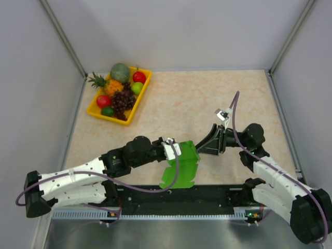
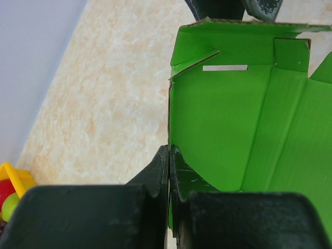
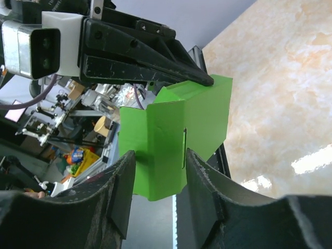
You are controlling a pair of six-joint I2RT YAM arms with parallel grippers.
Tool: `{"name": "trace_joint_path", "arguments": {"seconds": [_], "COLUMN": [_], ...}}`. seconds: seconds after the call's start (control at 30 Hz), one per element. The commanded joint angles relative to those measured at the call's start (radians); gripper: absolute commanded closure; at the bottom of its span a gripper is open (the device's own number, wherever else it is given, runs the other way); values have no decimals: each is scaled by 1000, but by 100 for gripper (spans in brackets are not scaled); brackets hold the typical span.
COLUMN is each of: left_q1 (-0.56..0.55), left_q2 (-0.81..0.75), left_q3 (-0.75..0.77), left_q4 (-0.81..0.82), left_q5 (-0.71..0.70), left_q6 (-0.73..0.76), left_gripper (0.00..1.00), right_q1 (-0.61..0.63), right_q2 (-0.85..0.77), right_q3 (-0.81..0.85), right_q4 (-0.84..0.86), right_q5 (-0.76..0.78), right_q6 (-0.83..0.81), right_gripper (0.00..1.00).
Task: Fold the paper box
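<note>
Starting at the near edge of the table (image 1: 207, 98), found the paper box (image 1: 180, 165) standing half-formed just beyond the black base rail, between the two arms and roughly centred. Looked bright green, with its walls raised and its inside open, and showed a narrow slot (image 2: 224, 67) cut close to the far upper edge, with a small flap bent inward beside it

Saw the left gripper (image 2: 168, 171) reaching in from the left with its jaws fully closed, pinching the near edge of one upright wall and so gripping the box at that corner

Found the right gripper (image 1: 199, 148) reaching in from the right, meeting the box on its opposite side. Showed jaws about half apart in the right wrist view, straddling a folded vertical edge of the green card just below the slot. Could not tell whether either of its fingers (image 3: 202, 176) actually pressed on the card

Further out, saw bare beige marbled tabletop. At the far left corner, well apart from the box, spotted a yellow fruit tray (image 1: 93, 109) set at an angle and filled with a pineapple, dark grapes, red and green round fruit and a grey-green melon
</note>
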Motion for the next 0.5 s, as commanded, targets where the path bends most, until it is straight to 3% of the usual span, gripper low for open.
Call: {"name": "trace_joint_path", "arguments": {"seconds": [0.0,0.07,0.3,0.47], "left_q1": [-2,-5,-8,-13], "left_q2": [35,41,60,80], "left_q3": [46,57,75,93], "left_q4": [11,0,-8,-26], "left_q5": [-8,-13,-14,-54], "left_q6": [1,1,1,0], "left_gripper": [100,100,100,100], "right_q1": [59,79,111,175], "right_q2": [-39,-67,-102,-110], "right_q3": [51,72,124,128], "right_q4": [-194,-317,-506,-540], "right_q5": [59,109,191,274], "right_q6": [-163,-248,-362,-383], "right_gripper": [55,53,51,51]}}
